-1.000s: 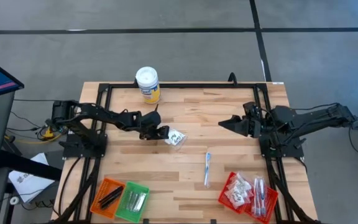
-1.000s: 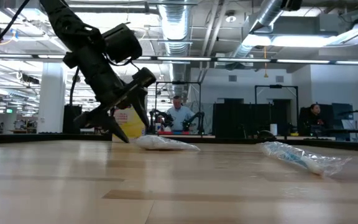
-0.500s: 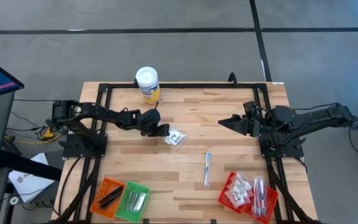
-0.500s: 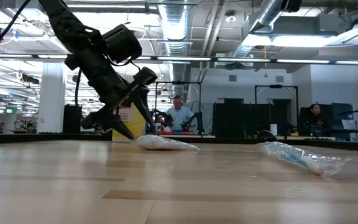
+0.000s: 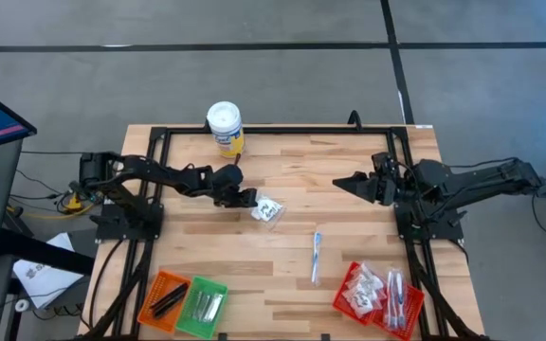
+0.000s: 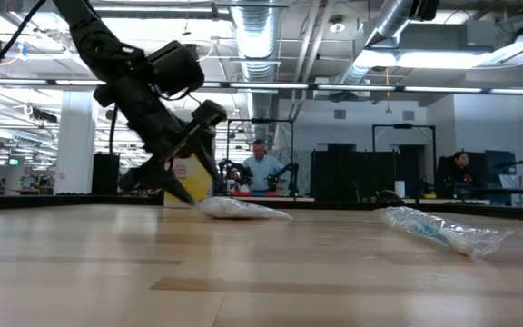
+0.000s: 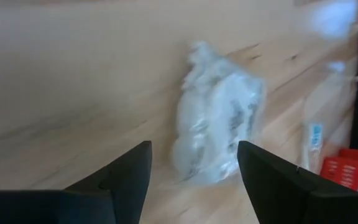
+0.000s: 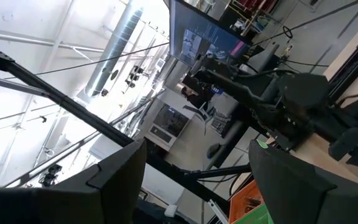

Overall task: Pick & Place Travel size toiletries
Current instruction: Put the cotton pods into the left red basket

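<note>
A white sachet (image 5: 269, 209) with black marks, one of the travel size toiletries, lies flat on the wooden table, left of its middle. My left gripper (image 5: 247, 198) slants down just left of the sachet, open; in the left wrist view the sachet (image 7: 219, 124) lies ahead between the two fingers, apart from them. In the low view my left gripper (image 6: 185, 189) stands close above the table beside the sachet (image 6: 239, 210). A blue-and-white wrapped stick (image 5: 317, 254) lies nearer the front. My right gripper (image 5: 341, 185) hangs raised at the right, open and holding nothing.
A red mesh basket (image 5: 347, 284) at the front right holds several sachets and sticks. Orange (image 5: 158, 281) and green (image 5: 218, 287) baskets stand at the front left. A white-lidded yellow canister (image 5: 226, 129) stands at the far edge. A black frame (image 5: 282, 133) borders the table.
My left gripper has rolled slightly at the wrist beside the sachet and stays open. The sachet lies where it was.
</note>
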### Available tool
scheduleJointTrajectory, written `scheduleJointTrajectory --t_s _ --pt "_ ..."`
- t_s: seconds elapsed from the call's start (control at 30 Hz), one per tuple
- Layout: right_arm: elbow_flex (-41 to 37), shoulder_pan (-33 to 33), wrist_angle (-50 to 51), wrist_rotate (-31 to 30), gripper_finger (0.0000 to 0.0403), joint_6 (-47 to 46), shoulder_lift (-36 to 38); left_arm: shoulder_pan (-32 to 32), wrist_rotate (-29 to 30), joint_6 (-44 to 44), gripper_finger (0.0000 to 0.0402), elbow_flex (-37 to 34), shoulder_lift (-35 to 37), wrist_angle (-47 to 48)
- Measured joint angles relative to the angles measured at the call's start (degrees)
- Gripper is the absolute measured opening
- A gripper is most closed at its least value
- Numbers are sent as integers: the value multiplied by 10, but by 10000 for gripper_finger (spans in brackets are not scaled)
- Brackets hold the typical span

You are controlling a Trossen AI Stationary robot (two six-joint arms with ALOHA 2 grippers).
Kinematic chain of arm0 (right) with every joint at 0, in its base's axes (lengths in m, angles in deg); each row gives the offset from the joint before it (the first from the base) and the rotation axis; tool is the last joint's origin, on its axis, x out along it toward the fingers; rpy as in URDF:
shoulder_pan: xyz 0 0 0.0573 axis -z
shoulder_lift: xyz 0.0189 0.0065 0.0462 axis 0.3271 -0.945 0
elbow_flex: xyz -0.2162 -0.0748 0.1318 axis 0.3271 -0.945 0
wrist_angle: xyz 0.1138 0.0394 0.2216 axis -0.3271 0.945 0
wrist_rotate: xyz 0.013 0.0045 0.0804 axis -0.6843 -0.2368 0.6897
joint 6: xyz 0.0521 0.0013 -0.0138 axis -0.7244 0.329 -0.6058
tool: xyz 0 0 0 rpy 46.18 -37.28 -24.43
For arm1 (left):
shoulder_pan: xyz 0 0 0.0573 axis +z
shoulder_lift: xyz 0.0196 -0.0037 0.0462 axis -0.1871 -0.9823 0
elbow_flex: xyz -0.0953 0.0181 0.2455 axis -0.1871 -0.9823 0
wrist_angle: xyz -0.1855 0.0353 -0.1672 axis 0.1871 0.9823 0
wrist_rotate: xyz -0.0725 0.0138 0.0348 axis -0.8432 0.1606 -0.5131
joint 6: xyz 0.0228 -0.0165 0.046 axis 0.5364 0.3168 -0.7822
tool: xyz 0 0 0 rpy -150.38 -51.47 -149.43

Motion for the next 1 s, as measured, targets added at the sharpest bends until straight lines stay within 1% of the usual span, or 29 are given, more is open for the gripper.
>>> scheduleJointTrajectory --t_s 0.13,0.33,0.53,0.73,0.9,1.0 --pt "0 5 0 1 276 0 0 -2 -17 15 232 -27 0 -34" --pt "0 8 3 2 276 0 0 -4 -20 30 232 -48 0 -111" --pt "0 21 4 2 276 0 0 -8 -20 31 232 -49 -1 -116" --pt "0 24 4 2 276 0 0 -13 -31 31 232 -49 -31 -132" --pt "0 24 4 2 276 0 0 -19 -53 43 231 -48 -66 -189" --pt "0 24 4 2 276 0 0 -20 -55 51 219 -48 -75 -206"
